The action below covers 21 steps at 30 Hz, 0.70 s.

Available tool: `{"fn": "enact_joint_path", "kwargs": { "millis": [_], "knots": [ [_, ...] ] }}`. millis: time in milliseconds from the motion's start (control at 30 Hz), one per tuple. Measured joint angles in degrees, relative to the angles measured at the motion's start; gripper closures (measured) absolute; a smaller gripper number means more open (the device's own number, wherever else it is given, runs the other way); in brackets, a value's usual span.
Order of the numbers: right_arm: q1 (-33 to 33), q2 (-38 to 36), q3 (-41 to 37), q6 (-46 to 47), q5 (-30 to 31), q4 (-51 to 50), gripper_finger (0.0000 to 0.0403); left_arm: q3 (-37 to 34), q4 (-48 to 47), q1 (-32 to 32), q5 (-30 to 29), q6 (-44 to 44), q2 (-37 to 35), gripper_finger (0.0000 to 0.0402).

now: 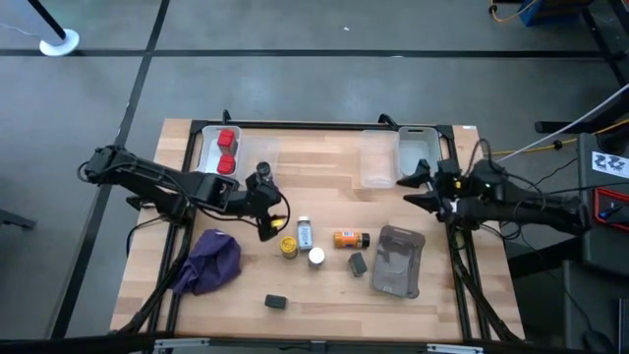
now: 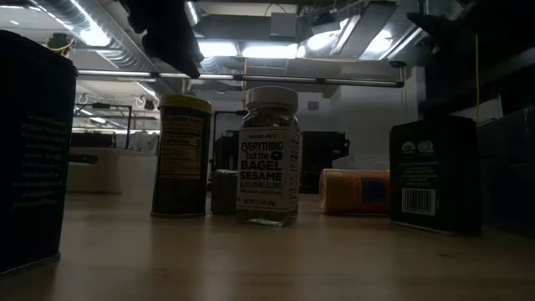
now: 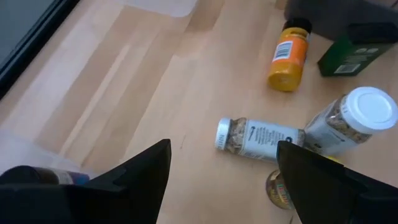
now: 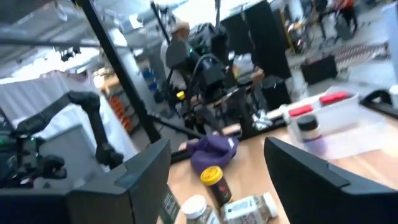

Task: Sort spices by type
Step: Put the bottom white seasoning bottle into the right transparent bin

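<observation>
Hovering with fingers spread and empty, the left end effector hangs just above the yellow-lidded jar near the desk's middle, likely lining up a pick. Two red cubes already share the far-left bin. The right end effector, parted, moves by the right edge.

Centre of low view: white-capped jar, label reads "TRADER JOE'S EVERYTHING but the BAGEL SESAME SEASONING BLEND". Other labels unreadable.
</observation>
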Motion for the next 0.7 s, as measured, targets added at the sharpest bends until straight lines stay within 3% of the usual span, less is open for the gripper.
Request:
{"fn": "enact_joint_path", "kwargs": {
  "millis": [133, 267, 567, 700],
  "knots": [
    [0.9, 12.6, 6.4, -2.0, -3.7, -0.3, 0.0143, 0.0, 0.1, 0.0, -0.2, 0.9, -0.1, 0.0125],
    [6.1, 25.1, 14.9, -8.0, -3.7, -5.2, 0.0143, 0.0, -0.6, 0.0, -0.1, 1.3, -0.2, 0.0125],
    [19.3, 48.9, 37.5, -22.8, 10.8, -24.1, 0.0143, 0.0, -3.3, 0.0, -0.1, 2.9, -0.2, 0.0125],
    [21.7, 58.5, 44.5, -23.8, 12.6, -25.6, 0.0143, 0.0, -3.2, 0.0, -0.1, 3.9, -0.2, 0.0125]
  ]
}}
